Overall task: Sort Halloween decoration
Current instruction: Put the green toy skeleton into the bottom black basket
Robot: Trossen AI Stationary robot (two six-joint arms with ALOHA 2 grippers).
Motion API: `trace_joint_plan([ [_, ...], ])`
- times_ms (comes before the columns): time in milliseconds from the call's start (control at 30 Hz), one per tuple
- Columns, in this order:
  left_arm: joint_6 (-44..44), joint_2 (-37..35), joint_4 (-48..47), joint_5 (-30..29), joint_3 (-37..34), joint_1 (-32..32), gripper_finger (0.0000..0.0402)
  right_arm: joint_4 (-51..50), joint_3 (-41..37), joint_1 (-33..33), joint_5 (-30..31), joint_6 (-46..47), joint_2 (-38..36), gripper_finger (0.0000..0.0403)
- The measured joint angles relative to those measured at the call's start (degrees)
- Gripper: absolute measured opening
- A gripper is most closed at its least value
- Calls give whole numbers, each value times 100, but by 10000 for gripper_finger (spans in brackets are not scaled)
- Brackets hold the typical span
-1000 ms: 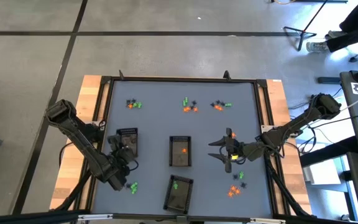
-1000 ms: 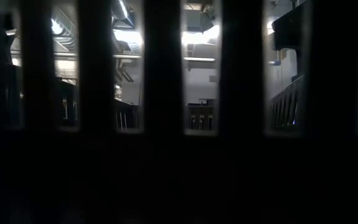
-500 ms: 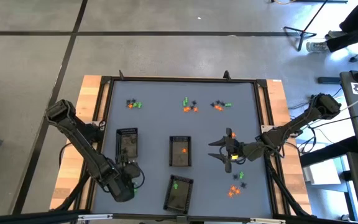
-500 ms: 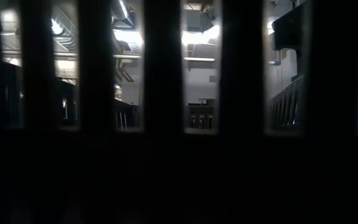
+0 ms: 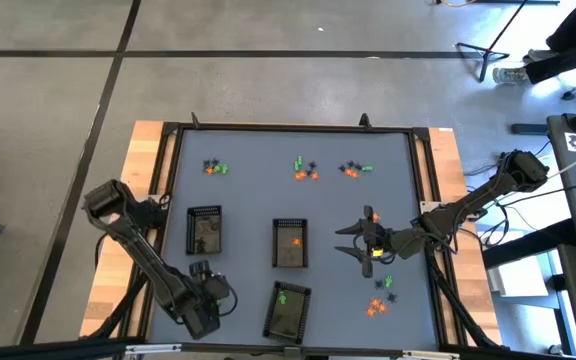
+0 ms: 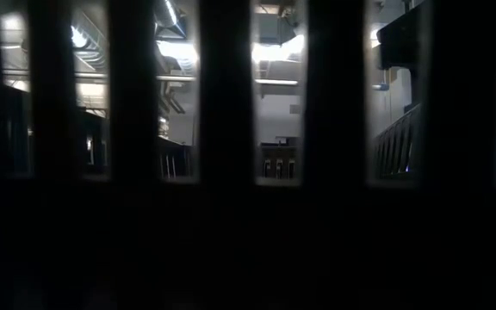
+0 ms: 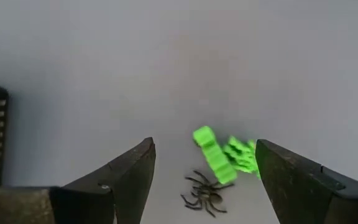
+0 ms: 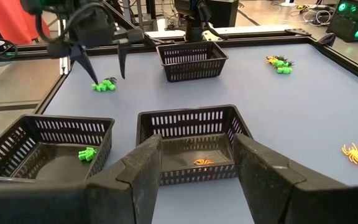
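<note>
The left gripper (image 7: 205, 180) hangs with its jaws spread wide and empty above a bright green plastic trinket (image 7: 224, 155) and a tiny black plastic spider (image 7: 205, 194), lying near the bench's front left corner. This looks like the pick step: it should descend, straddling one piece. The right gripper (image 5: 360, 243) waits, released, right of the middle dark slatted basket (image 5: 290, 243).
</note>
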Motion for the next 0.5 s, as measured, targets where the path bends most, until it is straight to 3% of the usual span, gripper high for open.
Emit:
trace_joint_plan([
  [233,-310,83,-35,-20,0,31,262,0,0,0,1,1,1,195],
  [500,-890,81,67,-8,-152,30,213,0,0,0,0,1,0,195],
])
